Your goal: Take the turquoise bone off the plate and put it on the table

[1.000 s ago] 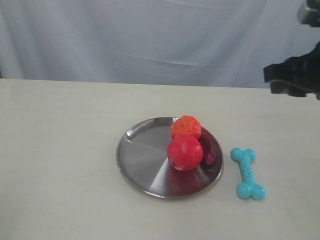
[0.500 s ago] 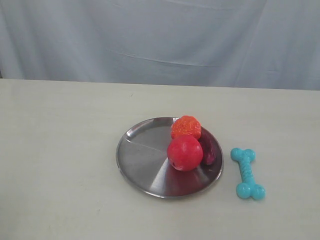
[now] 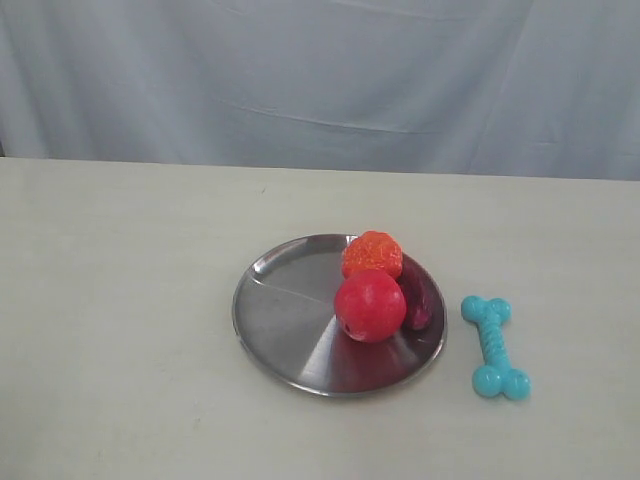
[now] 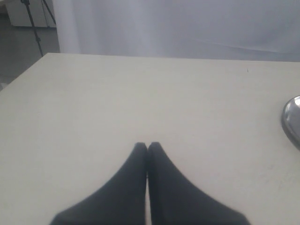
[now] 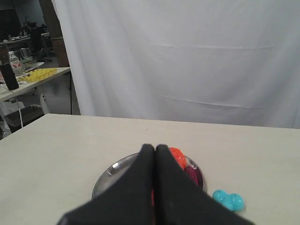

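The turquoise bone (image 3: 495,346) lies flat on the cream table (image 3: 120,300), just right of the steel plate (image 3: 285,325) and apart from its rim. One knobbed end of the bone (image 5: 228,200) shows in the right wrist view beside the plate (image 5: 110,173). My right gripper (image 5: 155,148) is shut and empty, held well above the plate. My left gripper (image 4: 147,146) is shut and empty over bare table, with the plate's rim (image 4: 291,121) off to one side. Neither gripper appears in the exterior view.
On the plate sit a red ball (image 3: 370,305), an orange bumpy ball (image 3: 372,254) and a dark purple toy (image 3: 417,297). A white curtain (image 3: 320,80) hangs behind the table. A side table with yellow items (image 5: 40,74) stands beyond the table's edge.
One second ago a dark gripper showed at the upper right edge of the exterior view; it has left the view. The bone, plate and toys have not moved.
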